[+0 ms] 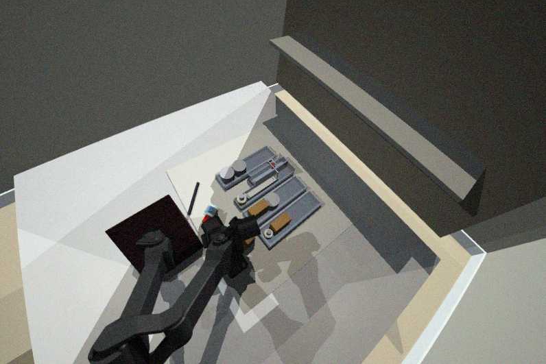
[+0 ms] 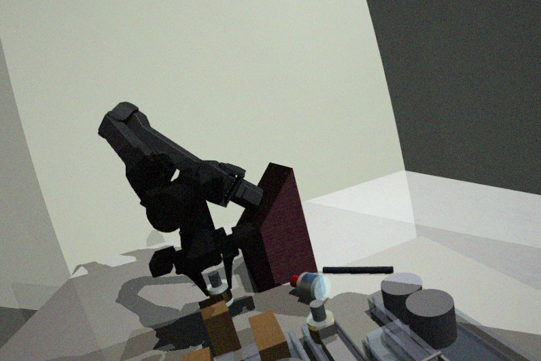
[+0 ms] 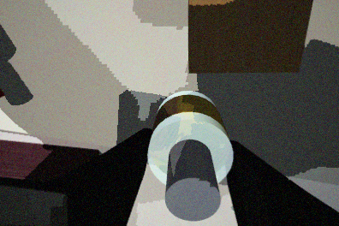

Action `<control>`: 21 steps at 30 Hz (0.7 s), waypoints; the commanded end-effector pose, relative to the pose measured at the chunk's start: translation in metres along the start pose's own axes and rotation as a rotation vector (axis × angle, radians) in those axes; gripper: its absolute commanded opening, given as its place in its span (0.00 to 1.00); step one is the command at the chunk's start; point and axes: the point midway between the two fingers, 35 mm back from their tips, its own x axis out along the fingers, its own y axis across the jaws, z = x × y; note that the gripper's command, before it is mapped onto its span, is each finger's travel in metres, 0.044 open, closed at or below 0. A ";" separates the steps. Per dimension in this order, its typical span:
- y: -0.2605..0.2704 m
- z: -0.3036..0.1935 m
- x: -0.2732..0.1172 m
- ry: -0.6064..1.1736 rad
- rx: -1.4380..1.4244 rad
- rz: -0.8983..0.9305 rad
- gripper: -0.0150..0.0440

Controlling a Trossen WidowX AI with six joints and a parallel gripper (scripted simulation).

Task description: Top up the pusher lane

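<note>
My gripper (image 2: 217, 290) (image 3: 188, 142) is shut on the loose jar (image 2: 214, 279) (image 3: 193, 199), gripping it from both sides. That jar has a grey cap, a clear body and an amber-brown band, and it looks upright. The arm hides it in the top view. A similar jar (image 1: 241, 199) (image 2: 318, 311) with a grey cap and amber band stands at the front end of the sprung lane (image 1: 265, 192). The pusher plate behind it cannot be made out clearly. Another loose jar (image 1: 210, 210) (image 2: 314, 285), blue-banded with a red cap, lies on its side.
A brown box (image 2: 220, 326) (image 3: 250, 35) stands close to the held jar. Neighbouring lanes hold brown boxes (image 1: 258, 208) (image 1: 280, 222), grey cylinders (image 1: 226, 173) (image 2: 430, 317) and another small jar (image 1: 268, 233). A dark maroon block (image 1: 154, 214) (image 2: 288, 234) and a black rod (image 1: 193, 197) (image 2: 357, 269) are nearby.
</note>
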 end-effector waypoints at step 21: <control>-0.004 0.007 -0.070 -0.005 0.001 -0.021 0.25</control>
